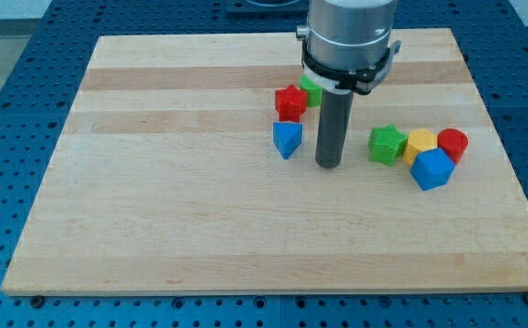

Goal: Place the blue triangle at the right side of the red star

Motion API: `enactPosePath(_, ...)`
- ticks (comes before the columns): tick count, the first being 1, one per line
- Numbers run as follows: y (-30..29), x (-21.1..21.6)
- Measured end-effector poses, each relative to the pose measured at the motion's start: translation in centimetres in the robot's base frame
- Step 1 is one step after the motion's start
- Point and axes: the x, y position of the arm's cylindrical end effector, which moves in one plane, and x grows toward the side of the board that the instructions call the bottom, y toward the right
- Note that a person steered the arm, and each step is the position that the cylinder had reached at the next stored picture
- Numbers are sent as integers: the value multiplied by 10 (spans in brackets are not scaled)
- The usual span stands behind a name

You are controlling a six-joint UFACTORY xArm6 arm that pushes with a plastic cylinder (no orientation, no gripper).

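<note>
Mid-approach: my tip [328, 165] resting on the pale wooden counter [155, 200], just right of the small blue plastic triangle [287, 139], itself just below the red plastic star [289, 102]. No pincer fitted. Next, presumably: round to the triangle's left, then push right and up.

**No readable text in view**

No letters, numbers, brand marks or signs can be read anywhere in the camera view. The wooden table [200, 228] shows only plain grain and paler strips, with no print or label. The coloured blocks on it have bare faces without markings. The grey housing [350, 32] above the dark rod carries no legible writing. The blue perforated surface [9, 55] around the table is a pattern of holes only, with no numbering that can be made out.
</note>
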Motion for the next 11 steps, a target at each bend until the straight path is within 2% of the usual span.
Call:
enactPosePath(1, -15, 21)
enactPosePath(2, -58, 26)
enactPosePath(3, -78, 12)
enactPosePath(4, -77, -18)
enactPosePath(5, -44, -41)
enactPosePath(6, -13, -45)
enactPosePath(11, -3, -66)
